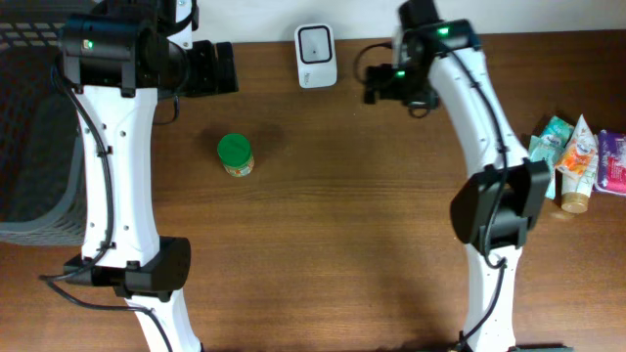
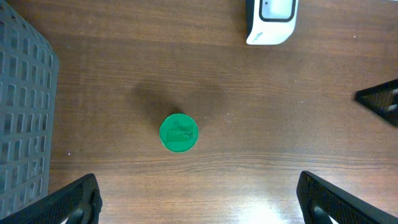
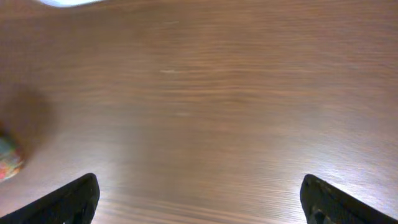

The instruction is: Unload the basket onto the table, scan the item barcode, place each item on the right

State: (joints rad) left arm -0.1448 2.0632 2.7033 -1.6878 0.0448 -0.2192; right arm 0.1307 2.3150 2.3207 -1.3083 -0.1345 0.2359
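- Right of the scanner, the right gripper hangs over bare table. Its fingers are spread wide with nothing between them.
- Left of the scanner, the left gripper is also spread fully and empty, camera looking down at the wood.
- Task item, a green-lidded jar, stands upright below-left of the scanner in the overhead view, apart from it. Neither gripper touches it.
- Scanner is white, window facing up, at the far table edge between the two grippers.
- Grey basket sits far left of the scanner, well apart from the jar.
- Packets and tubes are piled far right of the scanner.
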